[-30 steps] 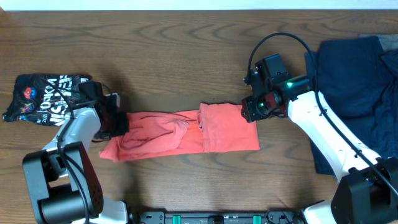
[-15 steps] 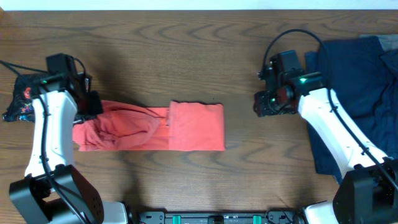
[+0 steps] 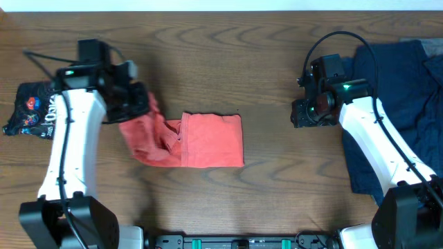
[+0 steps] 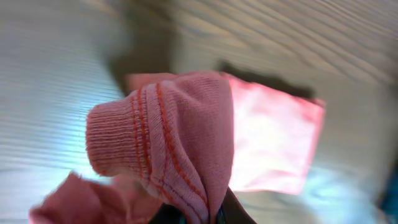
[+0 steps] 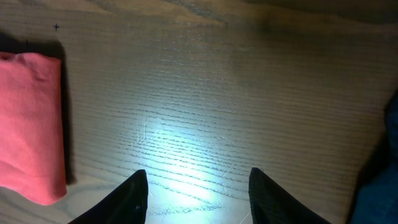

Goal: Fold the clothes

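At the far left lies a black printed bag [image 3: 34, 111], next the left gripper [image 3: 137, 105] clamps a ribbed edge of the coral T-shirt [image 3: 211, 138], held up while its folded rest lies mid-table, then the right gripper [image 5: 198, 186] hangs parted, empty, beside navy garments [image 3: 401, 76].

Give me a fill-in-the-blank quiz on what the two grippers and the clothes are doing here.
The left gripper is shut on one end of the ____ T-shirt.
The right gripper is open and holds ____.
The navy garments lie beside the ____ arm.
Missing words: red; nothing; right.
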You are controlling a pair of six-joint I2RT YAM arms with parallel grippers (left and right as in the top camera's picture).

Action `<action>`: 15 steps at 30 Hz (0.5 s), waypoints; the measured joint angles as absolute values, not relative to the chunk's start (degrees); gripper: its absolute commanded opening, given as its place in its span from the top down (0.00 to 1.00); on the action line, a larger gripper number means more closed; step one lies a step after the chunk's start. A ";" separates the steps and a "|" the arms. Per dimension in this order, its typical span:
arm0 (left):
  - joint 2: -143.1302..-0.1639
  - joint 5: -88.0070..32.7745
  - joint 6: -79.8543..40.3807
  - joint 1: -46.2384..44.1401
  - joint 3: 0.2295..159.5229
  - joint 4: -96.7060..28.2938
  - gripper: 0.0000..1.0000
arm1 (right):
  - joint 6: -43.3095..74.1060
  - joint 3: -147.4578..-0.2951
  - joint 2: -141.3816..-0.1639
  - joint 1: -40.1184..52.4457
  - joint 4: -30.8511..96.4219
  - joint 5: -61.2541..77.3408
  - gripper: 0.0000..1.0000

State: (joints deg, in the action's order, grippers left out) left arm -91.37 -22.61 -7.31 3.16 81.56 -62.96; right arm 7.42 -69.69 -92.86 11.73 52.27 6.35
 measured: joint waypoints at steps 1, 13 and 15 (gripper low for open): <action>-91.37 -23.29 -7.94 1.52 81.56 -62.87 0.90 | 7.42 -69.69 -92.86 11.75 52.27 6.35 0.50; -92.01 -25.76 -15.09 -15.07 81.47 -56.36 0.90 | 7.44 -69.69 -92.86 11.75 52.49 6.35 0.49; -92.95 -25.74 -16.32 -16.75 81.47 -56.31 0.90 | 7.42 -69.69 -92.86 11.75 52.58 6.35 0.50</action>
